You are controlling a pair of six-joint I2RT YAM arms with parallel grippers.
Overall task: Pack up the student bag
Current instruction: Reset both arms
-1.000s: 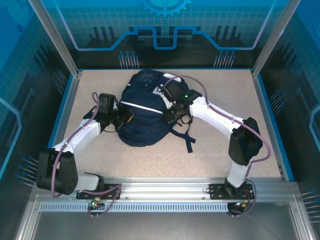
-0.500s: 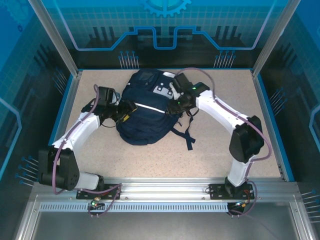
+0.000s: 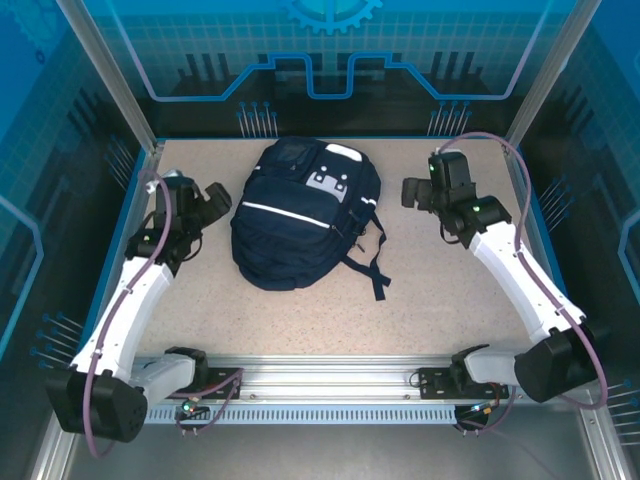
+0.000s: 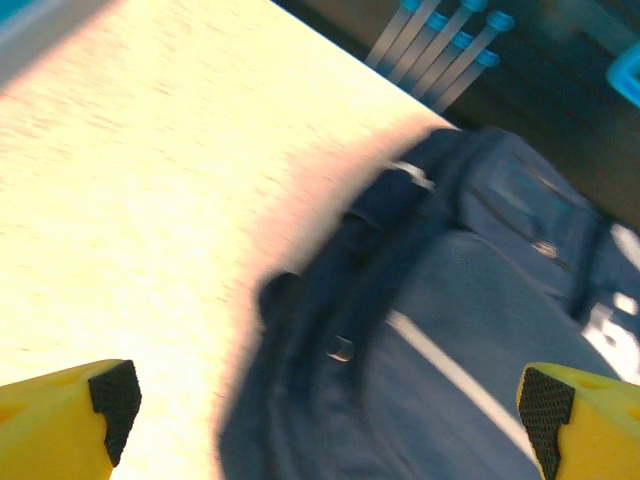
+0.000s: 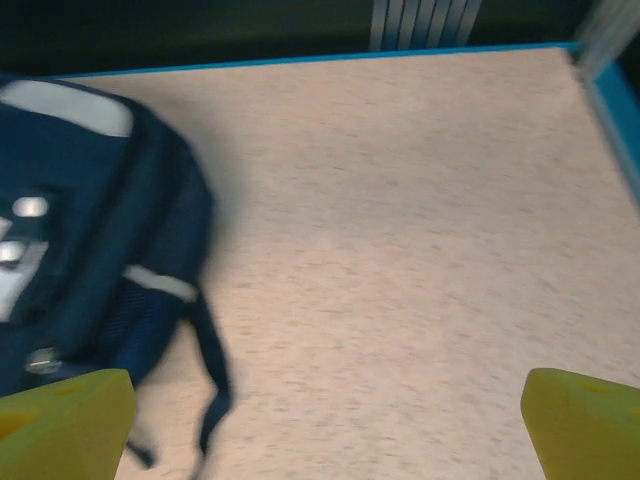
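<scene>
The student bag (image 3: 295,215), a large dark navy backpack with thin white stripes and a white-grey patch, lies flat at the table's back centre, its straps (image 3: 375,265) trailing to the near right. My left gripper (image 3: 220,197) hangs open just left of the bag and apart from it. In the left wrist view the left gripper (image 4: 328,405) spans wide over the bag's side (image 4: 470,300), empty. My right gripper (image 3: 410,192) stands open to the right of the bag. In the right wrist view the right gripper (image 5: 325,420) is over bare table, with the bag (image 5: 90,230) at the left.
The speckled beige table (image 3: 450,290) has a blue raised border (image 3: 545,250) on its sides and back. Metal frame posts (image 3: 110,75) stand at the back corners. An aluminium rail (image 3: 320,375) with both arm bases runs along the near edge.
Both grippers were shut at the bag's sides; they have opened, let go and swung outward, left arm to the left, right arm to the right. The bag has settled flat.
</scene>
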